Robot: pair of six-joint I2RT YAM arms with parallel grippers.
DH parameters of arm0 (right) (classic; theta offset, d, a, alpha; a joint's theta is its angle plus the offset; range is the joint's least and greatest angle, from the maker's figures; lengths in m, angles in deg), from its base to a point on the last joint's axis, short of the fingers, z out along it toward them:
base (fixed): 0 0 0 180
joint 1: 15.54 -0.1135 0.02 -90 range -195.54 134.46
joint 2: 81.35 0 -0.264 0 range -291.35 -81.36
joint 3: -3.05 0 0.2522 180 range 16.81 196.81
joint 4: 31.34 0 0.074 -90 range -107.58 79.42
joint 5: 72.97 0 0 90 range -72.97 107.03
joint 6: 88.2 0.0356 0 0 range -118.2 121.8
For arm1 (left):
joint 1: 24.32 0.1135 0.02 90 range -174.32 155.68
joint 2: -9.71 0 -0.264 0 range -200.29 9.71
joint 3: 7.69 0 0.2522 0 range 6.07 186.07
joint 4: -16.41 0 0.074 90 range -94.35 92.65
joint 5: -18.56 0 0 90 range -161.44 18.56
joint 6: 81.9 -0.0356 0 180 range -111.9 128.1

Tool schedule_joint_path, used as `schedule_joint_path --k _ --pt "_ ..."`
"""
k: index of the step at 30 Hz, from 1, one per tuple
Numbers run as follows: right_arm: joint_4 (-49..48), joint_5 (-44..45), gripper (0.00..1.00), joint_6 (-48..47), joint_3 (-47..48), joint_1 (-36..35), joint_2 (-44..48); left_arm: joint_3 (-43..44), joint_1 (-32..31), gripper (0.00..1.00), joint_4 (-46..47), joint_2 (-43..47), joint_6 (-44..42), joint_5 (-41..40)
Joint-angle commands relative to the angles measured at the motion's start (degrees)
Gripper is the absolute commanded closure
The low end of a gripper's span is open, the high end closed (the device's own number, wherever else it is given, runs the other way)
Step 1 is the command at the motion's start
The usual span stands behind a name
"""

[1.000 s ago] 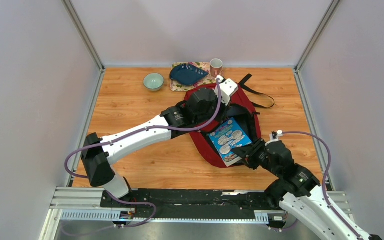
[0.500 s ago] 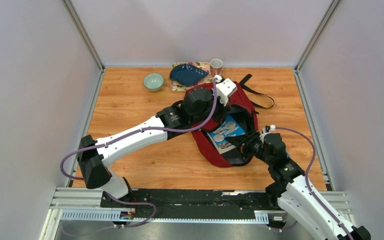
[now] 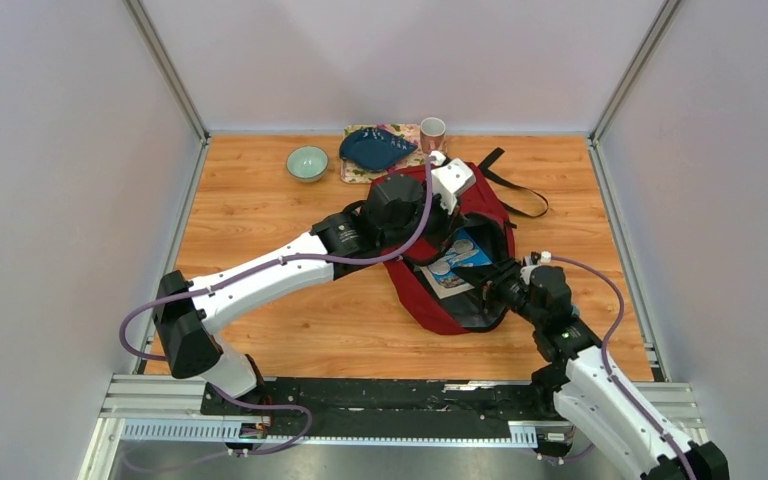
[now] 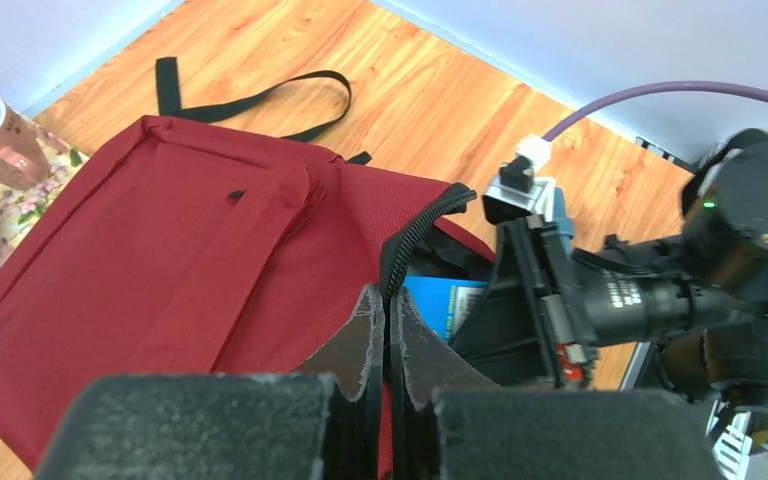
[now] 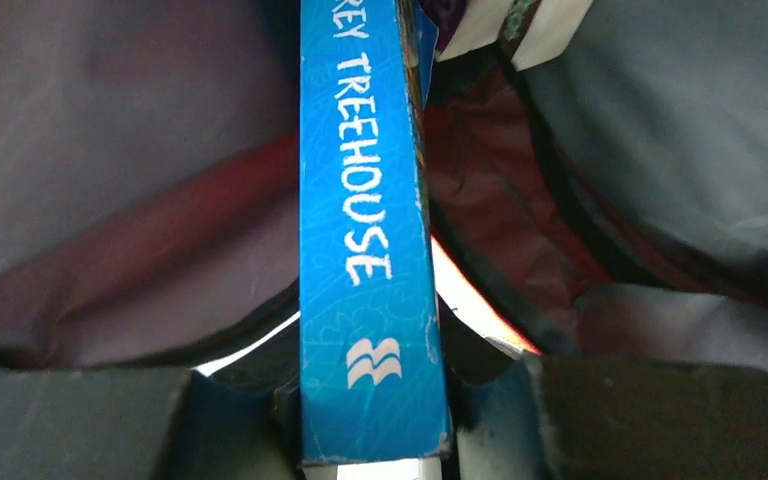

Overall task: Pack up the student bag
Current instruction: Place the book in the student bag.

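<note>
Left wrist view: left gripper [image 4: 385,305] pinches the zipper edge of the student bag [image 4: 180,250]. Right gripper [image 5: 370,425] grasps a blue book [image 5: 360,200].

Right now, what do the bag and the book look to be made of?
The bag: matte dark red woven fabric, going by its creases and stitched seams. The book: likely paper, with a smooth printed blue cover; its spine holds flat.

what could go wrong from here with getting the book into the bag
1. The left gripper pinches only the zipper edge of the student bag; if that slips, the opening could fall shut on the book.
2. The right gripper holds the book at one end only, so pushing against the fabric inside could twist it or jam it.
</note>
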Motion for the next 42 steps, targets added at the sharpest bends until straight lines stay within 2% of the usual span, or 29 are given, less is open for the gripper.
schedule_joint_path --k 1,5,10,17,19,22,26,28,31,35,42 --pt "-13.4 1.8 1.00 -0.1 3.3 0.6 -6.6 0.8 -0.1 1.00 5.3 4.2 1.6 4.1" --pt "-23.3 3.5 1.00 0.0 4.9 1.4 -15.7 0.4 -0.1 1.00 5.7 4.5 2.3 4.7" --pt "-27.2 8.2 0.98 -1.3 7.8 1.3 -25.7 -0.5 -0.1 1.00 6.2 4.7 3.1 5.2" --pt "-30.6 8.2 0.77 -2.7 12.3 0.1 -42.3 -2.8 -0.1 1.00 7.4 5.2 5.1 5.0" --pt "-30.7 6.0 0.72 -4.6 13.6 -0.1 -47.5 -3.7 -0.1 1.00 7.9 5.3 5.4 5.0" --pt "-29.5 4.0 0.55 -8.7 13.4 -0.3 -51.4 -4.2 -0.1 1.00 7.6 5.7 5.3 4.7" --pt "-26.6 3.8 0.37 -14.2 10.6 0.1 -51.6 -5.3 -0.1 1.00 7.4 6.1 5.2 3.9" --pt "-24.1 3.0 0.34 -16.8 10.2 0.0 -50.6 -5.5 -0.1 1.00 7.2 6.5 5.0 3.6" --pt "-22.2 3.0 0.31 -19.2 8.5 0.1 -47.4 -6.3 -0.1 1.00 7.4 6.9 4.7 2.9" --pt "-15.0 5.4 0.30 -22.0 8.2 0.1 -40.9 -6.3 -0.1 1.00 7.4 6.8 4.8 3.1" --pt "-6.5 10.9 0.32 -24.7 7.1 0.1 -28.7 -6.8 -0.1 1.00 7.2 7.2 5.3 3.9"
